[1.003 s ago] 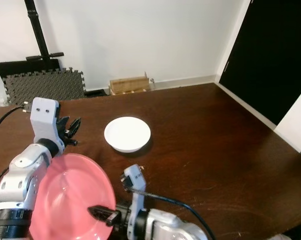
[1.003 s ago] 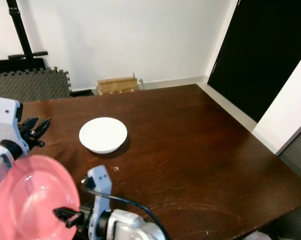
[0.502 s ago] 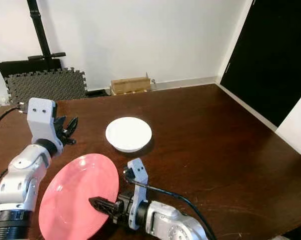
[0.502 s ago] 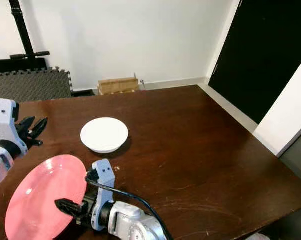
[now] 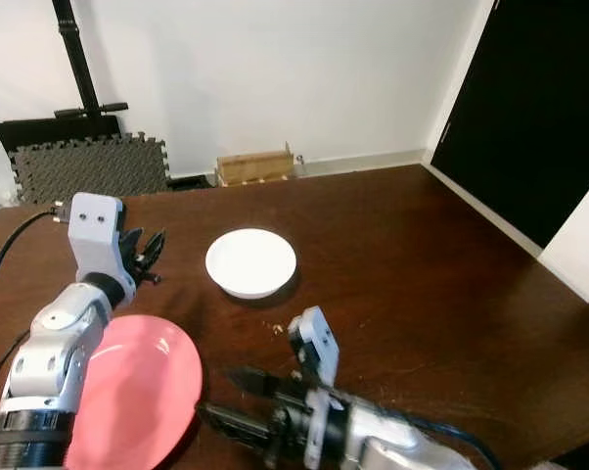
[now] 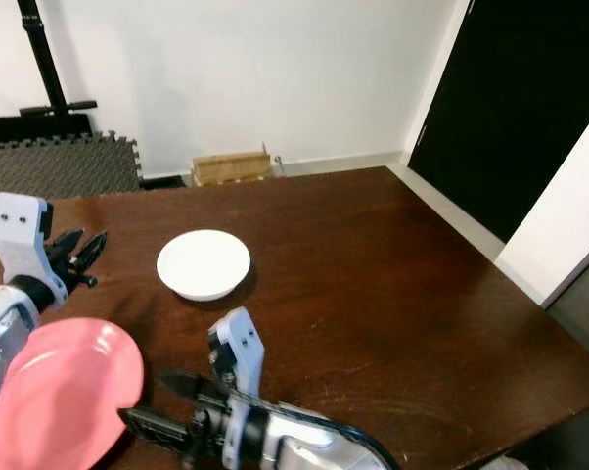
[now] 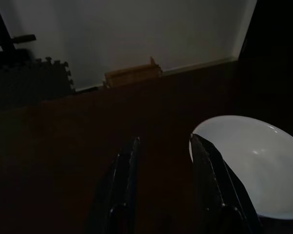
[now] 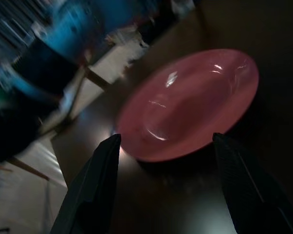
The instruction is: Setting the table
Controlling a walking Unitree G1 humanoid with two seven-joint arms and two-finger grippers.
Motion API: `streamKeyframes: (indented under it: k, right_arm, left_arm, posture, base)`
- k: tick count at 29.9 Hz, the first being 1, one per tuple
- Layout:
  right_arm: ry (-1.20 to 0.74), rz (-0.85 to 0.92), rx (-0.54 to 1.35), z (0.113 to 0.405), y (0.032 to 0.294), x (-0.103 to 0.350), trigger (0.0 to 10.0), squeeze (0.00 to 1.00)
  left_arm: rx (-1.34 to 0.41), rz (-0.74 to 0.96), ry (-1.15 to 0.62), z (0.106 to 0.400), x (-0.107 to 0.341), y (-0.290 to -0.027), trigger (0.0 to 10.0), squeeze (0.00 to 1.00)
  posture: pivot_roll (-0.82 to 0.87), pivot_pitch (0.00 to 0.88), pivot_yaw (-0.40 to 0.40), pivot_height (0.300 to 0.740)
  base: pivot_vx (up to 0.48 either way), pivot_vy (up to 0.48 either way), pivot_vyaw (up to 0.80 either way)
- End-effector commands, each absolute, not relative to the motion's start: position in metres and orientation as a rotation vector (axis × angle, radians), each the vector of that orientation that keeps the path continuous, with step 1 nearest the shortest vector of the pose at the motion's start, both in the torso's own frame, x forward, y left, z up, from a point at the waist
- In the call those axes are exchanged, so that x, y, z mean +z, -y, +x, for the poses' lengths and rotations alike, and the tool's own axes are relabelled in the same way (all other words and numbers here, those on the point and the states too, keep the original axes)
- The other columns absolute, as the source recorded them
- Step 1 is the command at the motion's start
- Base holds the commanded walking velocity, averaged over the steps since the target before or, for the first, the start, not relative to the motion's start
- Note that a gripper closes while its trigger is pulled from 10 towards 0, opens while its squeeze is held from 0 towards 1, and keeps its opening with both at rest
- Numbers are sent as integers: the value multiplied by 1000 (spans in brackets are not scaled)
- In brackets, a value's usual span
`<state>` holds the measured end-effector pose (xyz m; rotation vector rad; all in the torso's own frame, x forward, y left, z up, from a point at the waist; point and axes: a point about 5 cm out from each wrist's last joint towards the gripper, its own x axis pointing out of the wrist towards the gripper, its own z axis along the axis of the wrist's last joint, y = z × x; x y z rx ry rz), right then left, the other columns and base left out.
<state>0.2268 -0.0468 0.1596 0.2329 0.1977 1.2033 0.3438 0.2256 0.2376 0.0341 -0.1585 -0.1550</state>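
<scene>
Dark wooden table [image 5: 422,284] in a white-walled room, pink plate [image 5: 138,387] lying near the white bowl [image 5: 250,262].
The right gripper [image 5: 226,399] is seen spread open beside the plate, the left gripper [image 5: 146,257] parted beside the bowl; the plate is judged rigid, slick, breakable, best pinched at its rim.

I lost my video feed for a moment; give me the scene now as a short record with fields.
surface: dark brown wooden table
pink plate: round pink plate lying on the table at its near left edge, partly hidden by the left arm
white dish: round white bowl on the table, beyond the pink plate
right gripper: right gripper open, just to the right of the pink plate, holding nothing
left gripper: left gripper fingers apart, over the table to the left of the white bowl, holding nothing
background: cardboard box on the floor by the white wall
</scene>
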Motion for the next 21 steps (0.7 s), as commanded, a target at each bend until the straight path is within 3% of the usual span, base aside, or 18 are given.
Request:
streamKeyframes:
  k: [1,5,9,12,21]
  right_arm:
    - [-208,214,1147,228,61,157,10000,0]
    - [-177,191,1008,236,80,158,10000,0]
    - [37,130,583,266,107,184,10000,0]
    - [161,65,342,273,117,199,10000,0]
    - [262,54,137,274,127,214,10000,0]
  left_arm:
    - [-160,34,148,344,234,-224,10000,0]
    - [-161,34,149,343,234,-224,10000,0]
    - [-163,30,148,341,232,-223,10000,0]
    - [-177,37,152,340,231,-219,10000,0]
    - [-252,34,201,339,247,-202,10000,0]
  posture:
    - [68,76,18,740]
    - [73,72,13,740]
    - [65,69,17,740]
    - [60,67,26,740]
    - [47,68,36,740]
  base:
    - [0,0,0]
    - [0,0,0]
    - [0,0,0]
    - [0,0,0]
    - [0,0,0]
